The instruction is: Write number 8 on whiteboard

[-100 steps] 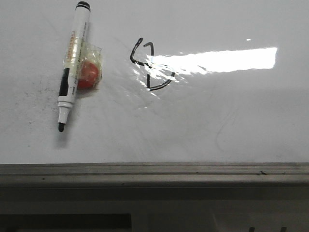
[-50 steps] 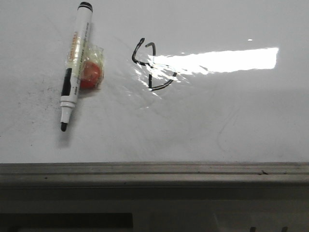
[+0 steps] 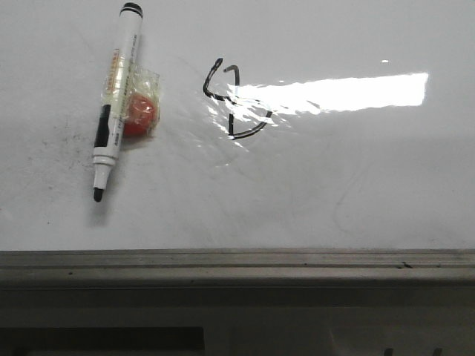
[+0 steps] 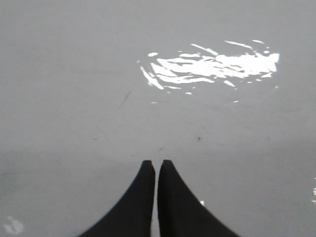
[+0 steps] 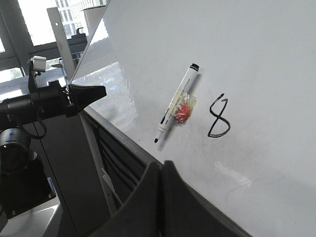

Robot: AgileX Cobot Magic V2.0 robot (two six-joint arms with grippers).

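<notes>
The whiteboard (image 3: 356, 193) fills the front view, with its grey metal frame edge (image 3: 237, 259) along the near side. The number 8 (image 3: 234, 101) is drawn in thin black strokes, partly washed out by glare. It also shows in the right wrist view (image 5: 218, 117). A white marker pen (image 3: 115, 101) lies uncapped on the board left of the 8, beside a red ball in clear wrap (image 3: 138, 113). My left gripper (image 4: 155, 163) is shut and empty over bare board. My right gripper (image 5: 162, 164) is shut and empty near the board's frame edge. Neither gripper shows in the front view.
A bright glare patch (image 3: 341, 93) lies right of the 8. In the right wrist view the left arm (image 5: 59, 101) reaches in beyond the board's edge, with a grey stand (image 5: 94, 148) and windows behind it.
The picture shifted slightly between one second ago and half a second ago; the pen, ball and 8 keep their places relative to each other. Nothing has moved since.
</notes>
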